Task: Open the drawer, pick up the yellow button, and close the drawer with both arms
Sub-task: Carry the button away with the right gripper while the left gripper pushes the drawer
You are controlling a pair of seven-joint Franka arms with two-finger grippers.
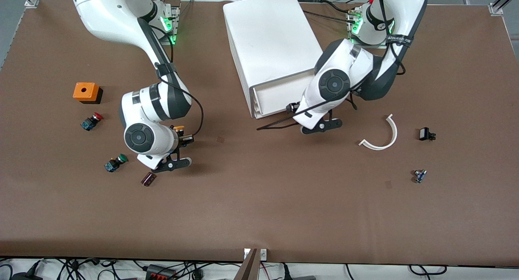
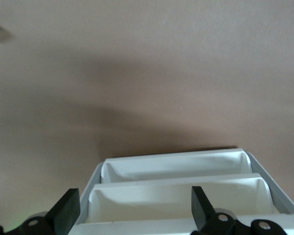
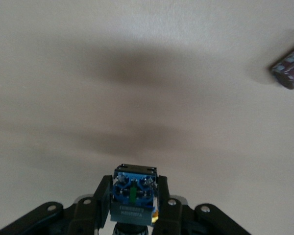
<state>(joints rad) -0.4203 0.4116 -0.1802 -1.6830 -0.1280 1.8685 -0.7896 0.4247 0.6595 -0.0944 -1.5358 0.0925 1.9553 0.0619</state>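
The brown surface [image 1: 259, 215] carries the white cabinet [image 1: 269, 40], whose front faces the front camera so both arms can work its drawers. The drawer [image 1: 279, 96], the uppermost, appears pulled out a little (judging from the front view), which suits the closing step left to do. The left gripper [image 2: 132, 210] hovers just in front of the drawer fronts with its fingers spread wide and holding nothing, probably lined up to push the drawer shut. The right gripper [image 3: 134, 205] is over bare surface toward the right arm's end, pinching the button [image 3: 134, 196] by its blue body. The red-capped button [image 1: 91, 121], the green-capped button [image 1: 115, 162] and a small dark cylinder [image 1: 148, 178] lie nearby.
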